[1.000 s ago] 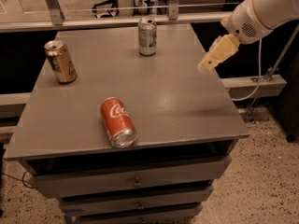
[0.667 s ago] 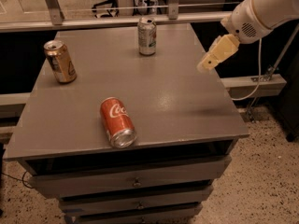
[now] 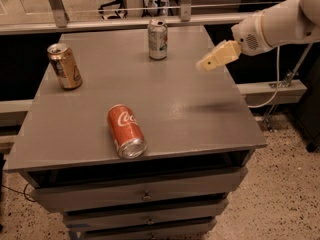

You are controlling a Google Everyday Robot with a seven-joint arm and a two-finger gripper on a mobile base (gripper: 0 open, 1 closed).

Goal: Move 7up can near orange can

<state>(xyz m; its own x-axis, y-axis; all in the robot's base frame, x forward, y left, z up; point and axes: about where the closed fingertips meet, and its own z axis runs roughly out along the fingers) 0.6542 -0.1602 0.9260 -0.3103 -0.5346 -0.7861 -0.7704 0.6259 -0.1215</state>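
The gripper is hovering empty over the table's right side; whether it is open, I cannot tell. The grasp is still pending, calling for a reach left to the 7up can, which is standing well apart from the orange can.

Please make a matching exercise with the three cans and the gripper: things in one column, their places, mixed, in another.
1. 7up can
2. orange can
3. red can
4. gripper

A. lying on its side near the table front
B. in the air over the right edge
C. upright at the far edge
D. upright at the left

Pairs: 1-C, 2-D, 3-A, 4-B
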